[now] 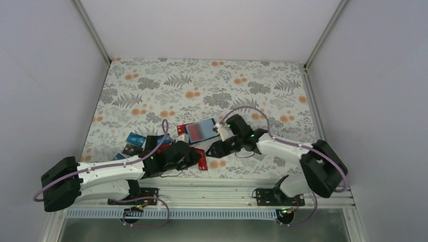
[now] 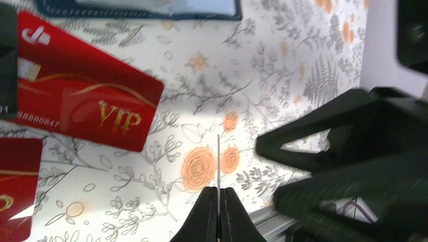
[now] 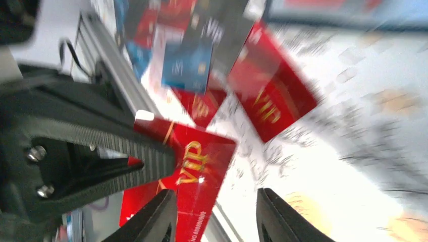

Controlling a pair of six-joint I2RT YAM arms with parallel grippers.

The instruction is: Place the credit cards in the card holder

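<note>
Left gripper [image 2: 218,194] clamped tight on red VIP card [image 3: 202,161], which shows edge-on as thin line from left wrist cam. Right gripper [image 3: 216,195] roughly half open, empty, hovering right beside that card. Card holder [image 1: 202,130] lying open on bench [image 1: 202,85], just past both grippers. Another red card [image 2: 86,96] flat near holder edge. Blue and black cards [image 1: 132,143] heaped left of left gripper.

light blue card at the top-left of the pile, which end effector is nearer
Left. The left end effector, pinching a thin card, sits to the right of the light blue card; the right end effector is even farther right.
</note>
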